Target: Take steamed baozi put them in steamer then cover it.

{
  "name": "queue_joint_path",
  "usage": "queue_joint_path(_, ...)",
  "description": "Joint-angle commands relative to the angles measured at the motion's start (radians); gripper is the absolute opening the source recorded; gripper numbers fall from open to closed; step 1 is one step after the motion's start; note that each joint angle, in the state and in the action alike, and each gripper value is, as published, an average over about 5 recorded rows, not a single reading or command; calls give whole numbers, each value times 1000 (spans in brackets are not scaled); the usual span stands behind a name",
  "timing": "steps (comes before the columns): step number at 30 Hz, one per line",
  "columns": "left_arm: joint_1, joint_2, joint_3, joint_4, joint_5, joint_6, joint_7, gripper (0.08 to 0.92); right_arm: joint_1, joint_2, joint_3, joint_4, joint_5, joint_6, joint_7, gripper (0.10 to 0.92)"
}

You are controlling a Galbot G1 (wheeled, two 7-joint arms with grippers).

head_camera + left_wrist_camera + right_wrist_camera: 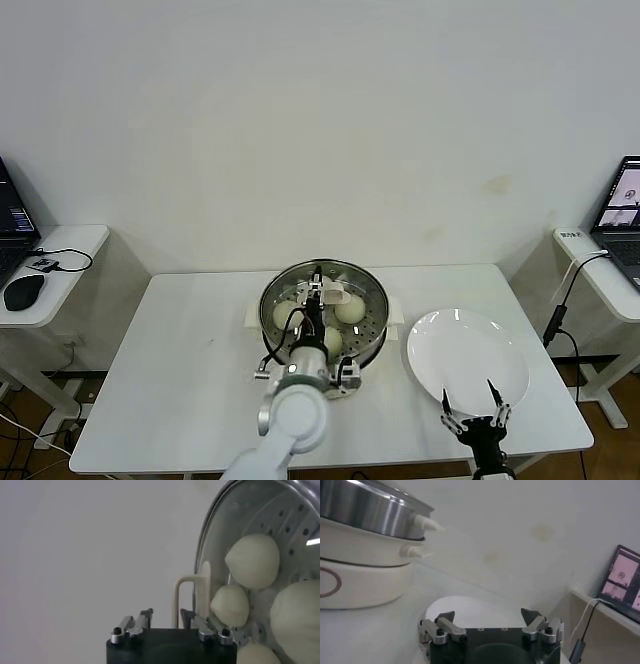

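Note:
The steamer (372, 322) stands mid-table with the glass cover (345, 273) lying on it. Four steamed baozi (350, 309) show through the glass. My left gripper (316, 291) hangs over the cover's cream bar handle (331, 292). In the left wrist view the fingers of that gripper (166, 616) stand apart on either side of one handle post (176, 602), with a gap on one side, so it is open and holds nothing. Several baozi (252, 560) lie on the perforated floor behind the cover (215, 525). My right gripper (478, 411) waits open at the table's front right.
An empty white plate (465, 355) lies right of the steamer, just ahead of my right gripper (488, 616). The steamer's steel wall (370, 510) sits on a cream pot base (360, 575). Side desks with laptops (625, 215) flank the table.

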Motion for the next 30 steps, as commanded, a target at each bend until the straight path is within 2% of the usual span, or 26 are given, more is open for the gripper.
queue_joint_path(1,172,102,-42,-249,-207,-37,-113,622,-4,-1,-3,1,-1,1,-1,823)
queue_joint_path(4,274,143,-123,-344,-451,-87,-237,708,-7,-1,-10,-2,3,3,-4,823)
queue_joint_path(8,442,212,-259,-397,-934,-244,-534,799,-9,-2,-19,-3,27,11,-7,823)
queue_joint_path(10,527,230,-347,-409,-1166,-358,-629,816,-10,-3,-21,0,47,13,-7,823)
queue_joint_path(12,606,224,-456,-412,-1386,-486,-645,821,-12,-8,-25,4,61,16,-8,823)
queue_joint_path(15,693,202,-570,-394,-1588,-619,-621,822,-26,-19,-33,7,90,24,-12,823)
queue_joint_path(21,807,196,-621,-378,-1771,-636,-610,823,-74,-62,-44,35,199,30,-45,823)
queue_joint_path(30,903,165,-601,-292,-1755,-734,-591,823,-107,-136,-40,57,281,5,-86,823)
